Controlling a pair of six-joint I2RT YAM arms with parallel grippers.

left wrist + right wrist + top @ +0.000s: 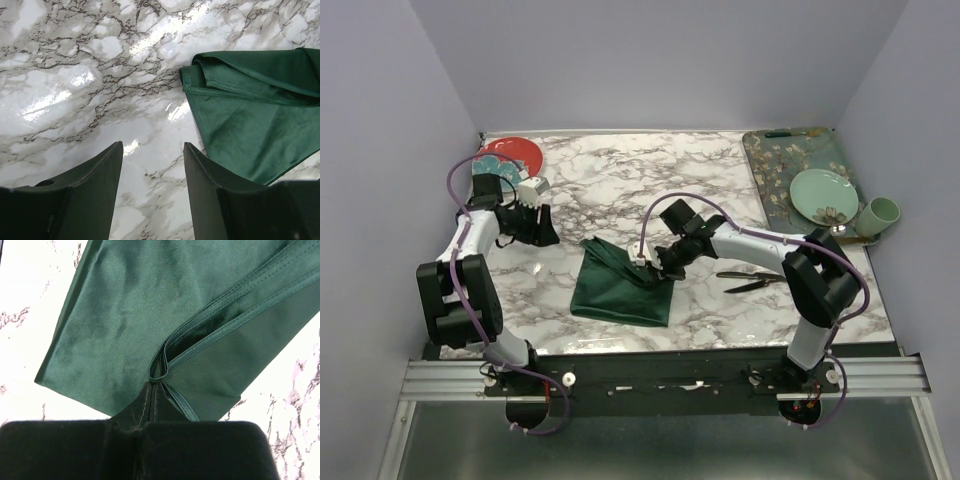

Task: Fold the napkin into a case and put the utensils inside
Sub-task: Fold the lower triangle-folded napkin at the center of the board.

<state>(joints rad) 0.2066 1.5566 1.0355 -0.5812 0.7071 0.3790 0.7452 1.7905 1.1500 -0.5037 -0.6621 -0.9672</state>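
Bare marble lay between the left gripper [543, 228] and the napkin [618, 292]. Nothing sat between its parted fingers, so a way in from that side was free. The far middle of the table [620, 170] was open as well. The right gripper [655, 266], pinched onto the napkin's right edge, and its forearm left clear the straight path from the cloth to the utensils [752, 281], which lay hemmed in the crook of that arm. A red plate [510, 155] filled the far left corner behind the left gripper. The tray [772, 185], the green plate [825, 195] on it and a cup [882, 213] beside it crowded the far right.
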